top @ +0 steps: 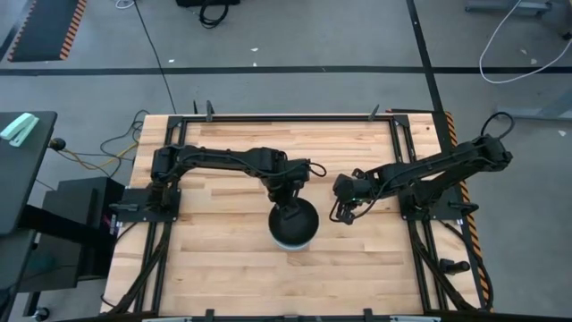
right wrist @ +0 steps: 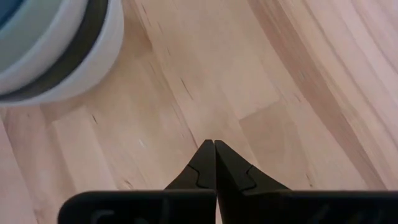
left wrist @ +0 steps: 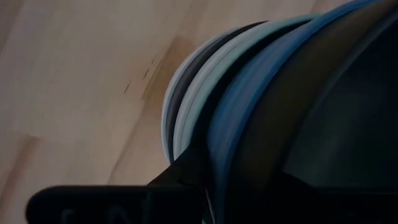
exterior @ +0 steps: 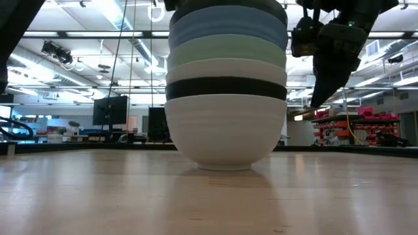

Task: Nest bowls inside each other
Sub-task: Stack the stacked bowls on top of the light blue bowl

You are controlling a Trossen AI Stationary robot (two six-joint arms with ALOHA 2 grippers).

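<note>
I see the nested bowls point(top: 293, 227) stacked mid-table, my left gripper point(top: 290, 213) over them, its own body hiding whether it grips the top black bowl point(left wrist: 336, 124). Just right, my right gripper point(right wrist: 215, 163) hovers closed, seemingly empty

A stack of nested bowls point(exterior: 226, 98) stands upright on the wooden worktop point(exterior: 98, 196), close to the camera and filling the middle of the scene. From the bottom up the layers read white, black, white, mint green, blue, and a dark rim at the very top edge. To the right of the stack a dark arm point(exterior: 336, 46) hangs down from above, clear of the bowls. Behind the worktop lies a lit room with monitors and red shelving.
</note>
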